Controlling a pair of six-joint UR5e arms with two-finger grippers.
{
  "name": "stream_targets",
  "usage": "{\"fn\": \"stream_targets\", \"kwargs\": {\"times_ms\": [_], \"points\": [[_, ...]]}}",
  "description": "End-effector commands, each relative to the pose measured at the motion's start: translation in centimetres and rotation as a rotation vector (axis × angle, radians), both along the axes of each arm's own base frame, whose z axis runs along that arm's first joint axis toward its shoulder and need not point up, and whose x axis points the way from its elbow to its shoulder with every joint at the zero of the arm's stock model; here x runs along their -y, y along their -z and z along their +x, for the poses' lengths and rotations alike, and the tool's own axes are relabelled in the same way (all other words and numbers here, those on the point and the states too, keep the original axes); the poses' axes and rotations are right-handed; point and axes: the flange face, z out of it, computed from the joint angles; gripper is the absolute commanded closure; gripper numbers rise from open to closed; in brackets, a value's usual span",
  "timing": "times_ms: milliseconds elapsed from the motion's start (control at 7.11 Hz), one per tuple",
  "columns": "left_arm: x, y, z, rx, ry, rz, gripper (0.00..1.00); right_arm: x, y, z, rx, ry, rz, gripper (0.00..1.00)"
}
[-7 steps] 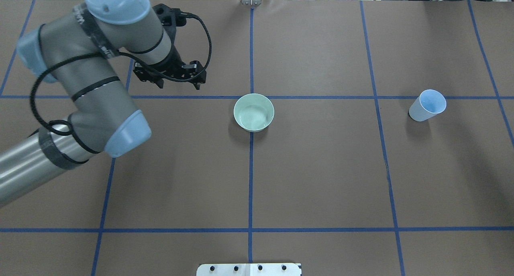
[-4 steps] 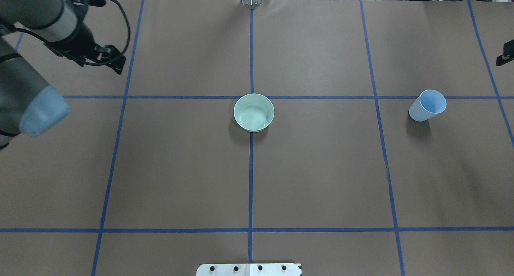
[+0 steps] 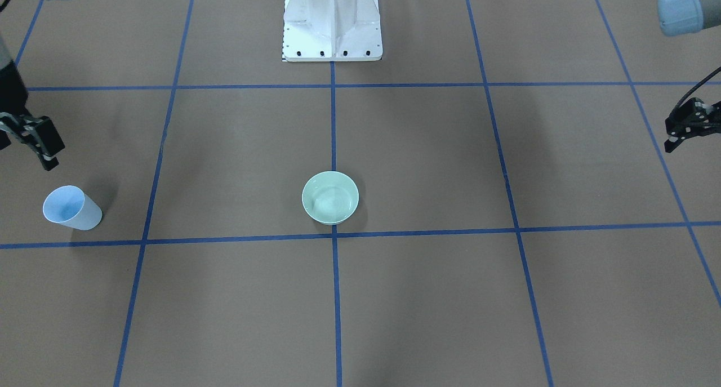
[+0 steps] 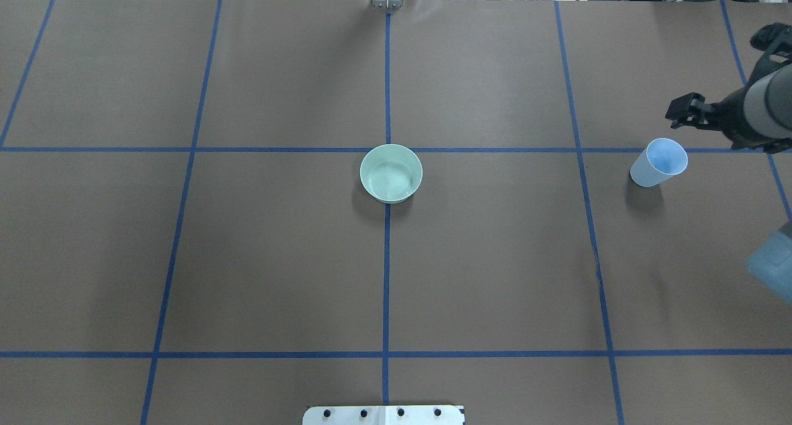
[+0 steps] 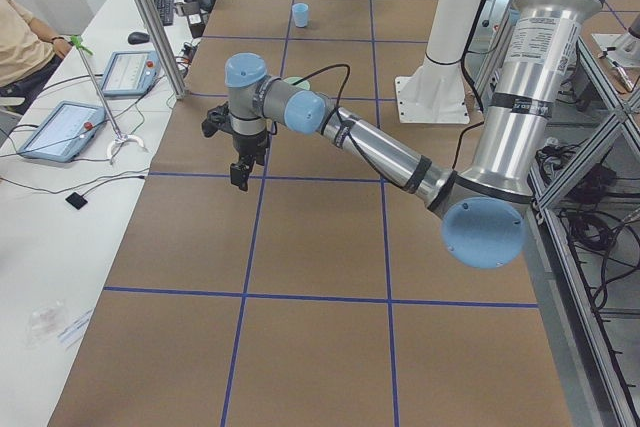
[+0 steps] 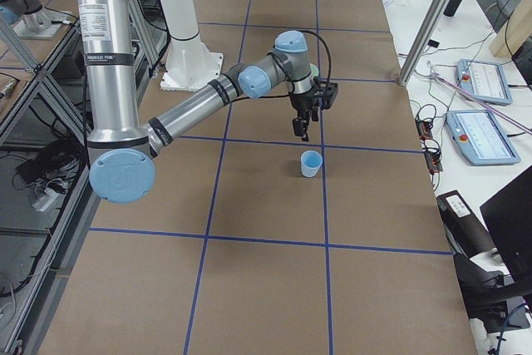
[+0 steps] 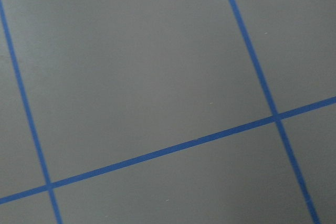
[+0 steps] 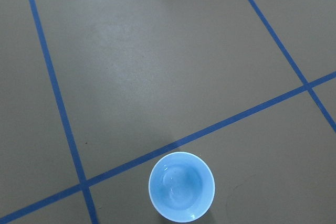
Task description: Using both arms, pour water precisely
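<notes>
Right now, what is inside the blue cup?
The right wrist view looks straight down into the blue cup: a glossy blue bottom with faint reflections, no solid object. Whether water is in it, I cannot tell. The right hand hangs near it, not touching.

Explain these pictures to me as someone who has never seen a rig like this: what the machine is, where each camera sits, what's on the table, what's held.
Two jointed robot arms share one white pedestal. Two cameras look down on the table, two look along it from its ends, and one rides each wrist. On the brown, blue-taped surface stand a green bowl and a blue cup. The right gripper hovers beside the cup; the left gripper hangs off to the other side. Neither holds anything.
</notes>
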Motion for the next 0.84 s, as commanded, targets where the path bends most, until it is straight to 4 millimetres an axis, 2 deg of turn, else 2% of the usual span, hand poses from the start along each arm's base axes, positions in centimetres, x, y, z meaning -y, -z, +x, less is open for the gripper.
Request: {"fn": "stream_targets", "kwargs": {"times_ms": [0,141,281,422,563,703], "points": [[-0.6,-0.8,-0.7,-0.010,-0.005,-0.007,0.00,-2.9,-0.2,-7.4,-0.194,-0.182,0.025,0.00],[-0.6,-0.8,-0.6,-0.010,-0.006,-0.008,0.00,-3.7,1.0,-9.8,-0.250,-0.257,0.006,0.00],[-0.6,-0.8,-0.6,-0.010,-0.004,-0.009,0.00,-4.6,1.0,-12.3,-0.322,-0.322,0.017,0.00],[-0.6,-0.8,-0.5,-0.010,-0.001,-0.015,0.00,-4.7,-0.4,-13.8,-0.355,-0.385,0.016,0.00],[-0.6,-0.9,-0.5,-0.011,-0.001,-0.015,0.00,-4.8,-2.8,-15.9,-0.412,-0.434,0.020,0.00],[-0.6,-0.8,-0.5,-0.011,-0.001,-0.015,0.00,-3.7,-5.3,-18.2,-0.451,-0.499,0.003,0.00]]}}
